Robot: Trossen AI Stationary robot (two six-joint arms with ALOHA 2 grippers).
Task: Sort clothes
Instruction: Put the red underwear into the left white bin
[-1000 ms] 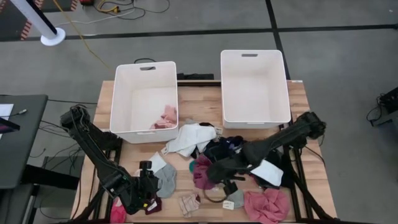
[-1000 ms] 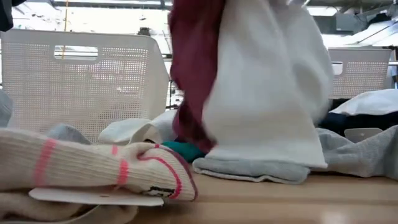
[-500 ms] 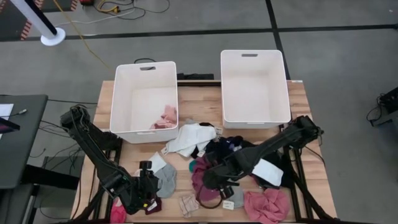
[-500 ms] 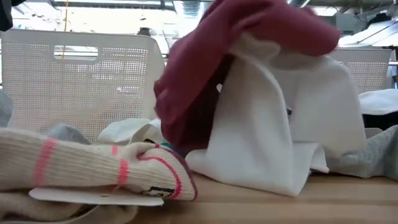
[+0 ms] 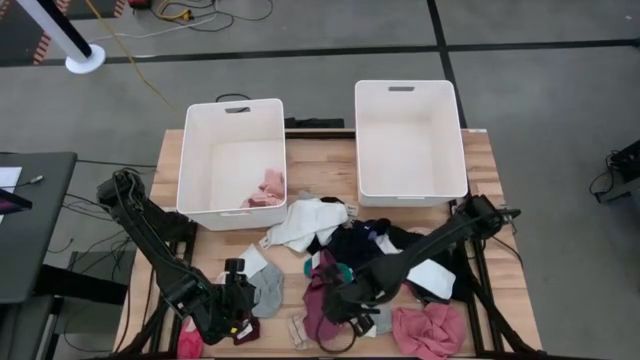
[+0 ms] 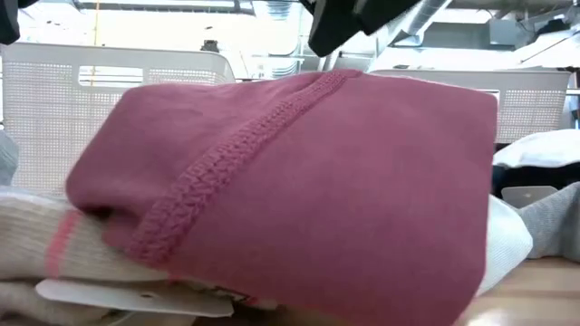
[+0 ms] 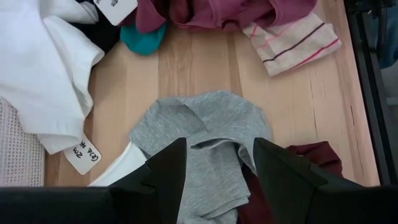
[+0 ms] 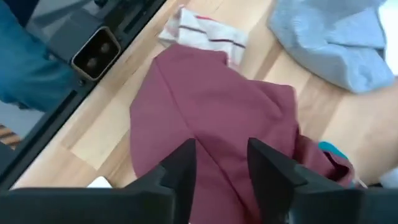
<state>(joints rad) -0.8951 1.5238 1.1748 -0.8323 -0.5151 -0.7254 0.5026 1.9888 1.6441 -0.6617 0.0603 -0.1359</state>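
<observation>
The clothes lie in a heap (image 5: 350, 245) in the middle of the table. My right gripper (image 8: 221, 149) stands open just above a maroon garment (image 8: 211, 118), which lies spread near the table's front edge (image 5: 320, 295) and partly on a striped sock (image 8: 202, 34). In the low view the gripper (image 6: 349, 23) shows a little above the maroon cloth (image 6: 299, 181). At the front left my left gripper (image 7: 219, 146) stands open over a grey garment (image 7: 205, 124), clear of it.
Two white bins stand at the back. The left bin (image 5: 200, 160) holds a pink piece (image 5: 265, 188), and the right bin (image 5: 362, 140) shows nothing inside. A white garment (image 5: 305, 222), a pink garment (image 5: 428, 330) and a teal piece (image 7: 143, 37) lie around.
My right gripper has sunk and gone a little toward the table's near-left. It has let go of the maroon garment. That garment hung in the air together with a white cloth; it has fallen and now lies spread on the table over the striped sock.
</observation>
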